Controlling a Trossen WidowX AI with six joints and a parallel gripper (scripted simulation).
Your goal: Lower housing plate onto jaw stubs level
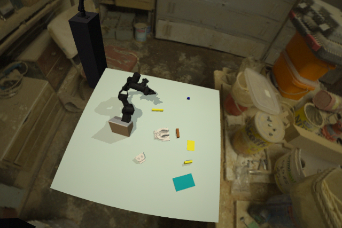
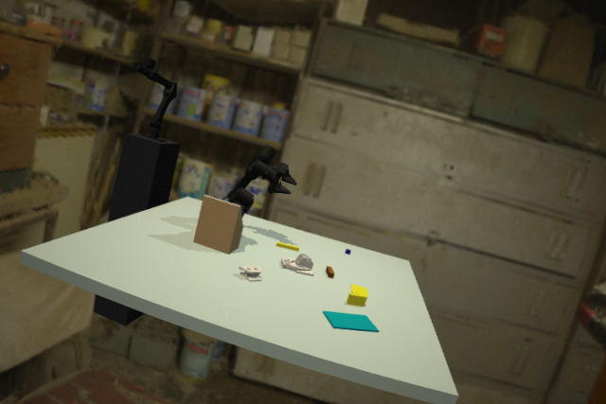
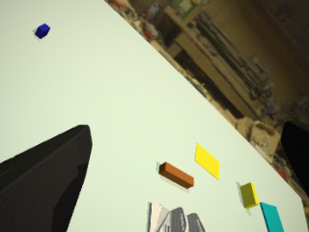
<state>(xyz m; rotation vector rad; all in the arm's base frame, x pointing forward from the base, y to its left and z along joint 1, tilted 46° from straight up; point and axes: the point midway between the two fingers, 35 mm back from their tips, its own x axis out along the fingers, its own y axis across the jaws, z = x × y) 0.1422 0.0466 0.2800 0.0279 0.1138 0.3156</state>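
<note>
A pale base lies mid-table with two grey curved jaws side by side on its right part. The jaws are cut off by the lower edge of the wrist view. A small pale piece with two round holes, seemingly the housing plate, is apart from the base, nearer the table's front; its underside is hard to make out. My gripper is open and empty, high above the table's back part, well away from both. Whether the jaws sit on their pins is too small to tell.
A brown box stands beside my arm's base. An orange bar lies right of the jaws. Yellow pieces, a teal plate and a blue cube lie around.
</note>
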